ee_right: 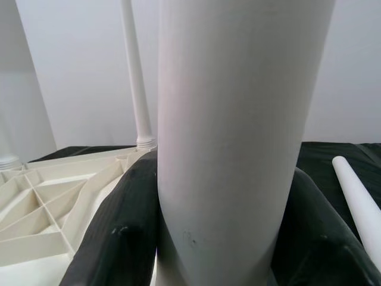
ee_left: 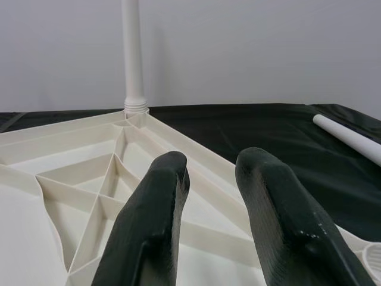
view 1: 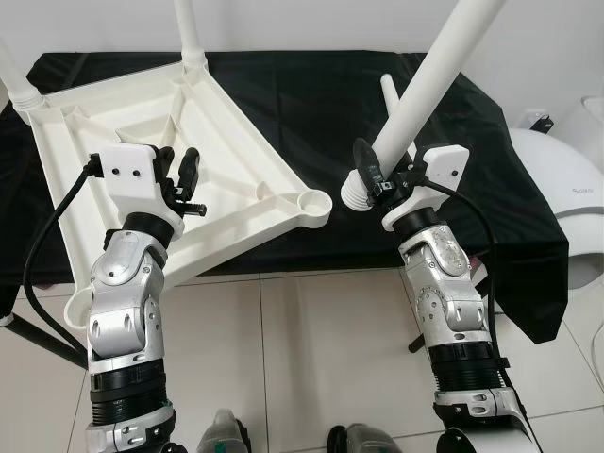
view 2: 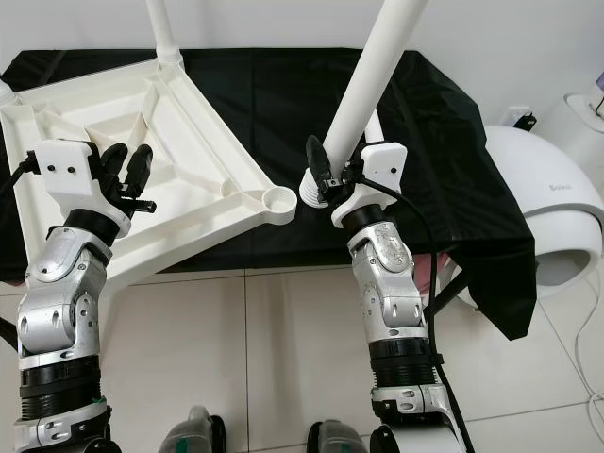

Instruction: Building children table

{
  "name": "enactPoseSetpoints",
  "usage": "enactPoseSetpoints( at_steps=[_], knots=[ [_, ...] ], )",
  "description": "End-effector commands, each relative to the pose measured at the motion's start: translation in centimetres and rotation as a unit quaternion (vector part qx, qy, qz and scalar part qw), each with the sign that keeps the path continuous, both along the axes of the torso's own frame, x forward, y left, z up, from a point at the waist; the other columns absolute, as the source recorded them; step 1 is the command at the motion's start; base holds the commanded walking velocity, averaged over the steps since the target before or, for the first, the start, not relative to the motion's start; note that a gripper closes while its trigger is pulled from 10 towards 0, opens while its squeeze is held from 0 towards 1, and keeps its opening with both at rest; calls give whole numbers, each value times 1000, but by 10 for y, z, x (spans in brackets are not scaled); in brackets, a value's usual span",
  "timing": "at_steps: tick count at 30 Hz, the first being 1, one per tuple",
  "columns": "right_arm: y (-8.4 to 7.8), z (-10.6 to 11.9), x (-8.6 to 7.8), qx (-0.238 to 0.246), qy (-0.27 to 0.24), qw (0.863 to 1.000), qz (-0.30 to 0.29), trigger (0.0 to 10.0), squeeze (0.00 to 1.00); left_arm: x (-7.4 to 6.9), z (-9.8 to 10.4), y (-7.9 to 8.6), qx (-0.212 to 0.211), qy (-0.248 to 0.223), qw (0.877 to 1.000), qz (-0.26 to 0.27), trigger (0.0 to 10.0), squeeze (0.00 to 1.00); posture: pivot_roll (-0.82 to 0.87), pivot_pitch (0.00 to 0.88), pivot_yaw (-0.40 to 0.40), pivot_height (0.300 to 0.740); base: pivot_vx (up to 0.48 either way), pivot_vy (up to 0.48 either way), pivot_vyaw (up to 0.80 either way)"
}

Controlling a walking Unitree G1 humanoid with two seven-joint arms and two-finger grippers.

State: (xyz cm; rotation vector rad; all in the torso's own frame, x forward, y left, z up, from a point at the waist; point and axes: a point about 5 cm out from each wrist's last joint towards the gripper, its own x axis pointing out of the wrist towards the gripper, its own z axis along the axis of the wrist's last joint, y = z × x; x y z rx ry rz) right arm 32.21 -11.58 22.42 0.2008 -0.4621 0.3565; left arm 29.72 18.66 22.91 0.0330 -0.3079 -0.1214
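The white children's tabletop (view 1: 142, 123) lies upside down on a black-covered surface, ribbed underside up. Two white legs stand in its far corners, one at the back (view 1: 189, 33) and one at the left (view 1: 19, 85). The near right corner socket (view 1: 311, 203) is empty. My right gripper (view 1: 387, 170) is shut on a third white leg (view 1: 425, 85), which tilts up and to the right. The leg's threaded end (view 1: 356, 196) hangs just right of that socket, apart from it. My left gripper (view 1: 179, 175) hovers open over the tabletop's ribs, its fingers (ee_left: 155, 238) holding nothing. A fourth leg (view 1: 389, 94) lies on the cloth.
The black cloth (view 1: 510, 245) hangs over the surface's right side. A white rounded appliance (view 1: 566, 189) stands on the floor at the right. Pale tiled floor (view 1: 311, 359) lies below me, and a white wall stands behind the surface.
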Motion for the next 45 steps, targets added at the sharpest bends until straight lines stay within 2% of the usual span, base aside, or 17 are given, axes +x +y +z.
enactPoseSetpoints(
  at_steps=[1,25,41,45],
  knots=[
    [0,2,-2,4,-9,1000,-1,10000,0,0,1,7,-24,-1,998,66,10000,0,8,135,-17,740,274,0,0],
    [-1,3,-1,1,-8,1000,-1,10000,0,-2,2,6,-31,-3,997,66,10000,0,9,139,-23,740,273,0,0],
    [-1,2,-2,0,-6,1000,0,10000,0,-2,-1,4,-48,10,996,69,10000,0,5,142,-23,740,0,0,0],
    [0,1,-2,0,-6,1000,1,10000,0,-2,-1,4,-46,11,996,69,10000,0,9,131,-22,740,0,357,0]
  ],
)
